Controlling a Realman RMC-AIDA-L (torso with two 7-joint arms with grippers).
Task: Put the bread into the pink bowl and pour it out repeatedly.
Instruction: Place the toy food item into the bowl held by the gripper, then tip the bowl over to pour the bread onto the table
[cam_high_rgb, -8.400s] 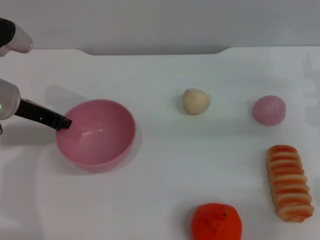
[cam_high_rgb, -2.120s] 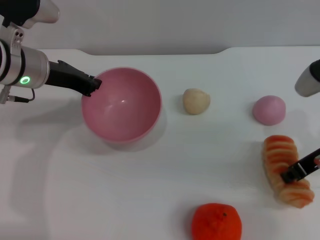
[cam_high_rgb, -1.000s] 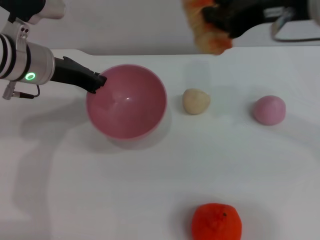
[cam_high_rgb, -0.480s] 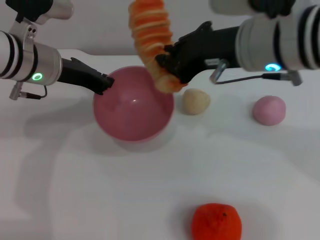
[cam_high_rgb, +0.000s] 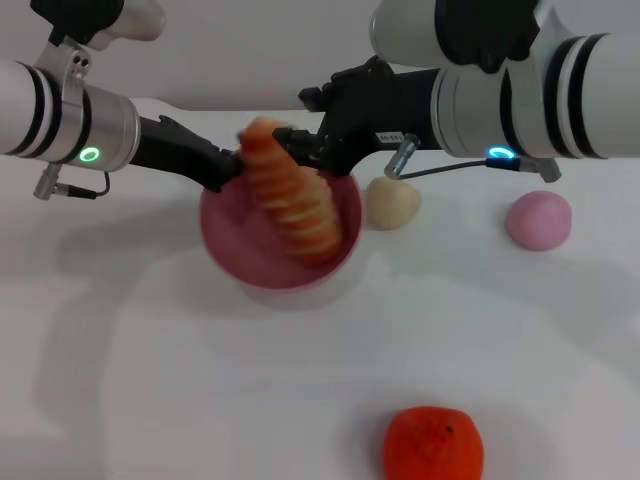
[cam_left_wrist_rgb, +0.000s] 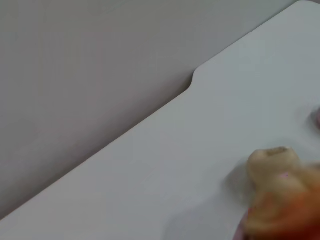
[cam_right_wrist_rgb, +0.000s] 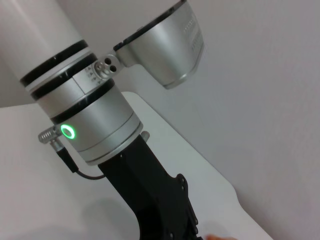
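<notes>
now that the bread (cam_high_rgb: 291, 203) has dropped from above into the pink bowl (cam_high_rgb: 247, 256), lying tilted against its rim, loading looks done and pouring comes next. left gripper (cam_high_rgb: 226, 169) clamps the rim; right gripper (cam_high_rgb: 305, 140) hovers just behind, seemingly released.

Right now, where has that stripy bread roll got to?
In the head view the bread lies slanted in the pink bowl, one end poking above the rim, left of centre, with the beige ball just to its right.

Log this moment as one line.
left gripper: holds bowl rim | right gripper: above bowl | bread: dropping into bowl
</notes>
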